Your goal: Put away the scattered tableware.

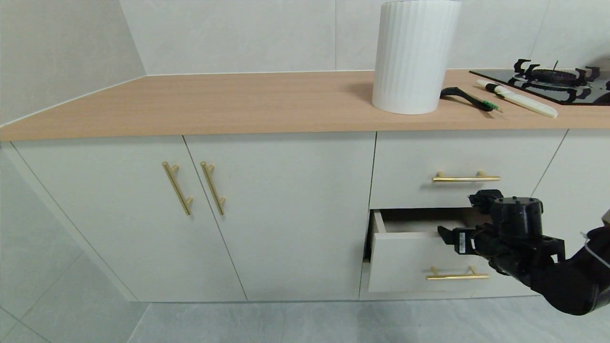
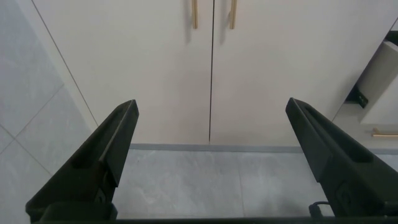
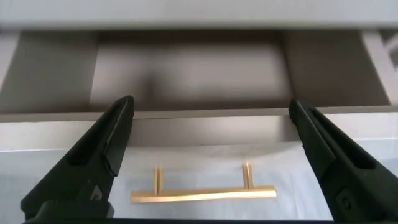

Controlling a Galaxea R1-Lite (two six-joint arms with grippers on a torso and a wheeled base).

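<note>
While drawer [image 1: 405, 257] stands part open just ahead of spread jaws of right gripper [image 3: 211, 106], black scoop [image 1: 464, 96] and white knife [image 1: 519, 101] are seen on countertop [image 1: 238, 102], well above them. Jaws of left gripper [image 2: 211, 106] likewise spread, empty. Risk: knife jammed at narrow opening.

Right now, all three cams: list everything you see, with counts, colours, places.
countertop: 1, wood-tone, along the tiled wall
ribbed container: 1, white, upright on the countertop
black utensil: 1, black, on the countertop right of the container
white knife: 1, white, between the utensil and the hob
hob: 1, black, countertop's far right
cabinet doors: 2, off-white, shut, under the countertop's left
upper drawer: 1, off-white, shut
lower drawer: 1, off-white, pulled partly out
handles: 4, gold, one per door and drawer
left gripper: 1, black, jaws open, low before the cabinet doors
right gripper: 1, black, jaws open, at the lower drawer's open top
</note>
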